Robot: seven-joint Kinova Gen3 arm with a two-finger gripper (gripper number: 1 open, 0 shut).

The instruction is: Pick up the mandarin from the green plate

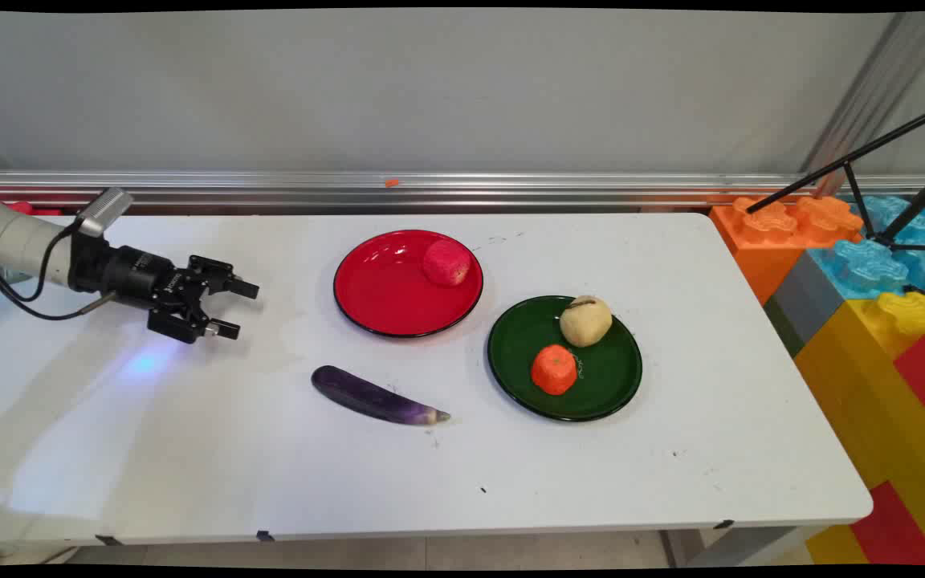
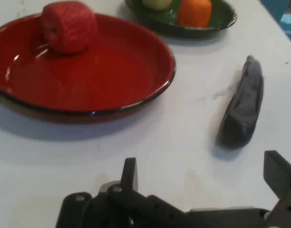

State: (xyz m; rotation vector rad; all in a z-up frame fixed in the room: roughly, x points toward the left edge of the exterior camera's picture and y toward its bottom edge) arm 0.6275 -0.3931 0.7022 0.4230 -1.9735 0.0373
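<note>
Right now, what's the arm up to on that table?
Nothing is being held. The end effector hangs open and empty over the white table's left side, pointing toward the plates. Nearest to it are the purple eggplant, lying loose on the table, and the red plate, which has a red apple at its far right rim. Further right, the green plate carries a potato and an orange fruit.

red plate (image 1: 386,293) | green plate (image 1: 607,385) | purple eggplant (image 1: 374,397) | white table (image 1: 189,449)
</note>
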